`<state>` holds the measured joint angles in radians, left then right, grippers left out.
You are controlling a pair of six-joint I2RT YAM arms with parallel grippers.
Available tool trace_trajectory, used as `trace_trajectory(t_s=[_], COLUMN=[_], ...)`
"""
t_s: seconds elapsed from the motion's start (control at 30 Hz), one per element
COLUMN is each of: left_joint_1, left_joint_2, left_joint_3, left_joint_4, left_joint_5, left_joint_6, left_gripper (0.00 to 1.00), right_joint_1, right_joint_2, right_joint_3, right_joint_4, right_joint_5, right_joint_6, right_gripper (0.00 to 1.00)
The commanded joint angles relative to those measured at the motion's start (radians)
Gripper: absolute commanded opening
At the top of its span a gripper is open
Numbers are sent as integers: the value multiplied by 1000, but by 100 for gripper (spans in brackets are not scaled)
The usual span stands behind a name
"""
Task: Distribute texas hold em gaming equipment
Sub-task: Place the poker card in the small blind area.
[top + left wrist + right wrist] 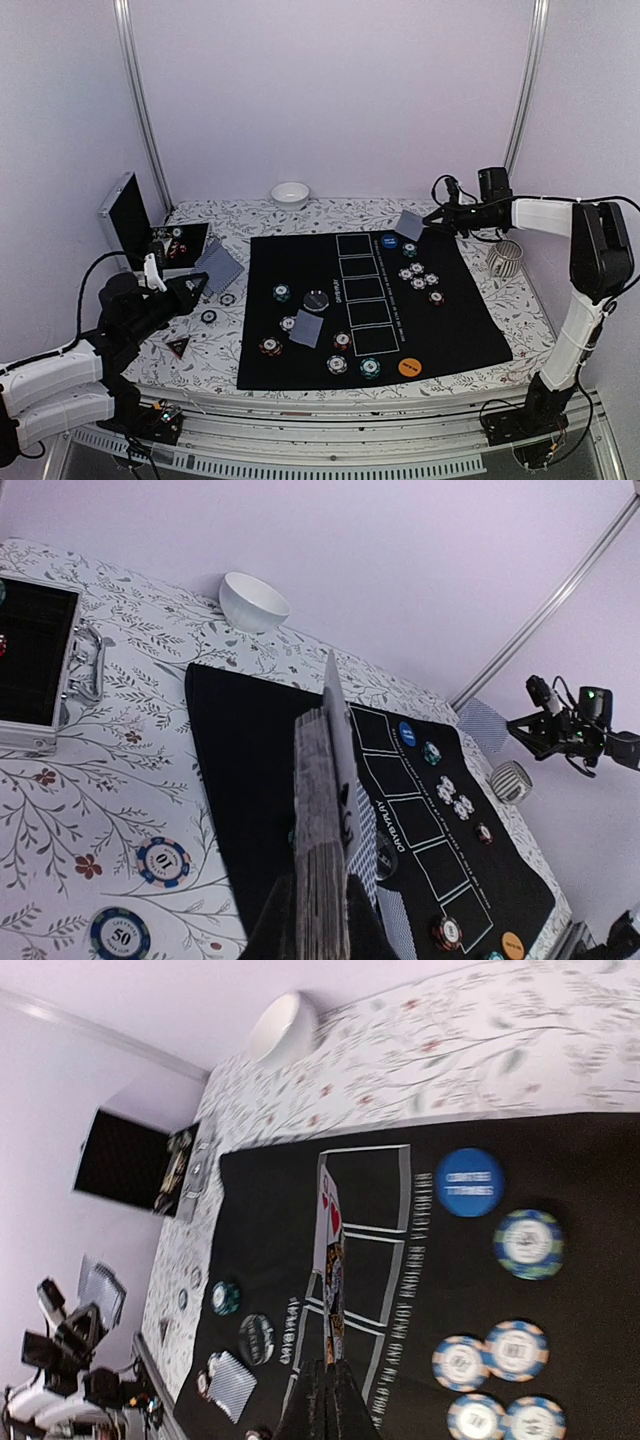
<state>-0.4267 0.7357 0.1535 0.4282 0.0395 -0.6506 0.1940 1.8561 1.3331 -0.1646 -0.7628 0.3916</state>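
- Left gripper (pixel 316 925) is clamped on the deck of playing cards (pixel 320 820), held on edge just left of the black mat (pixel 460 330). One card stands proud of the stack.
- Right gripper (pixel 325 1400) is pinched on a single card (pixel 331 1250), edge-on over the mat's far right, near the blue button disc (pixel 469 1181).
- We judge the cards light, thin, bendy and slick. A loose squeeze could let the deck shear, so we'd grip across the flat faces.
- Poker chips (pixel 515 1348) lie flat on the mat, stiff and low. We'd take them across the rim.
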Motion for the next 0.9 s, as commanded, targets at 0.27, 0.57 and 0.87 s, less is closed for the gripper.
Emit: trace_trajectory(t_s=[0.27,0.57,0.87], left_joint_1=[9,7,-10], left_joint_2=[31,33,56], left_joint_3=[54,64,107], left_joint_4=[21,13,25], left_joint_5=[47,81,135], left_joint_6=[6,0,27], left_gripper=[0,0,0], right_joint_1=[-184,-185,-177], right_joint_2=[142,241,112], right_joint_3=[41,78,40], right_joint_4=[18,100,27], right_joint_5=[126,257,453], right_joint_6=[28,131,107], right_gripper=[2,2,49])
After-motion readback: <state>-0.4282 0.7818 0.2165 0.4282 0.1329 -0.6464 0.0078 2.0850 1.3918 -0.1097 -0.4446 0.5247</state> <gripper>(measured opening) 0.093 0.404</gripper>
